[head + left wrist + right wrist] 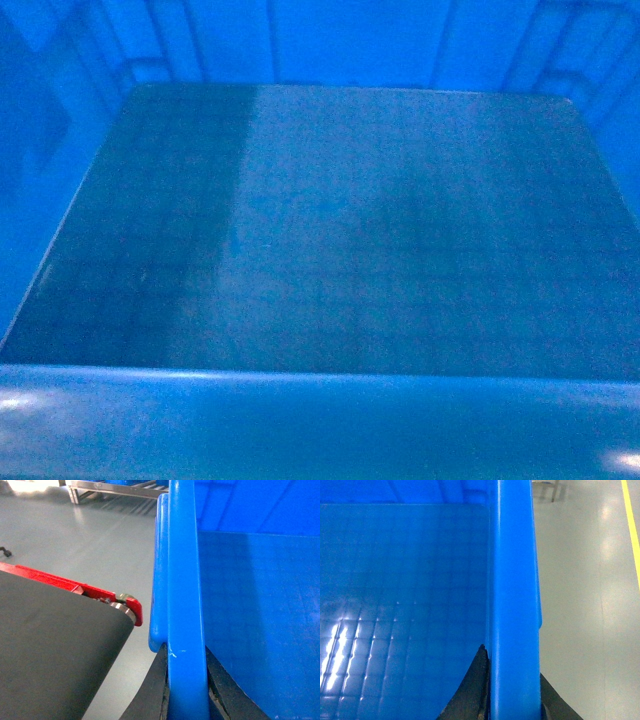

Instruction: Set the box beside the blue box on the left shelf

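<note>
The box (320, 420), a bright-blue crate with a faint grid on its floor, fills the head view; nothing lies inside it. In the left wrist view my left gripper (186, 655) is shut on the box's thick left rim (182, 555), one black finger (155, 690) outside and the other inside. In the right wrist view my right gripper (512, 665) is shut on the right rim (512, 555) the same way. Far off, a low metal rack (110, 491) carries something blue (137, 482); I cannot tell whether it is the left shelf with the blue box.
A black belt (50, 650) with a red frame (75, 586) runs close beside the box's left wall. Grey floor (75, 540) lies below on both sides. A yellow floor line (631, 525) runs along the far right.
</note>
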Controlling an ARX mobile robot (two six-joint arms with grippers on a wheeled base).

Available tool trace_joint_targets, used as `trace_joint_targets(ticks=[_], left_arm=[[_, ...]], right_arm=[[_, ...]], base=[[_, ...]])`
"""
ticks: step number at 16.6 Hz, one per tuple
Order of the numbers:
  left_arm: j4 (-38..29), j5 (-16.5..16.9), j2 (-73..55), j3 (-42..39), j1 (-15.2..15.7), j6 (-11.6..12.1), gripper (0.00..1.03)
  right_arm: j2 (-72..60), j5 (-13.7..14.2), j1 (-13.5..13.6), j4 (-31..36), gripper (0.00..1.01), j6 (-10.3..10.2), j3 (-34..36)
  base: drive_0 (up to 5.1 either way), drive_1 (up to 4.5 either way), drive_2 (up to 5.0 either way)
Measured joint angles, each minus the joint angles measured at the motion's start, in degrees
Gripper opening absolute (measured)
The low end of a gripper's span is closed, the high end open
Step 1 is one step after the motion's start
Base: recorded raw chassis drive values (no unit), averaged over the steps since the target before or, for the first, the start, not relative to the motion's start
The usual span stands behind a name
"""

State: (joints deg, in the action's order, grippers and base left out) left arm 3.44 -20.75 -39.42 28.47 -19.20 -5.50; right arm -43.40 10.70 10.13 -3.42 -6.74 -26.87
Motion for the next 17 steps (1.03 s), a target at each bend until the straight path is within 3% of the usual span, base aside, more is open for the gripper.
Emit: trace_joint_targets(ticks=[17], left_arm=[[0.0, 0.0, 0.0, 0.0, 0.0, 0.0, 0.08]], right_arm=[[0.0, 0.0, 0.0, 0.0, 0.09, 0.0, 0.0]], base=[[-1.6, -1.62, -1.6]])
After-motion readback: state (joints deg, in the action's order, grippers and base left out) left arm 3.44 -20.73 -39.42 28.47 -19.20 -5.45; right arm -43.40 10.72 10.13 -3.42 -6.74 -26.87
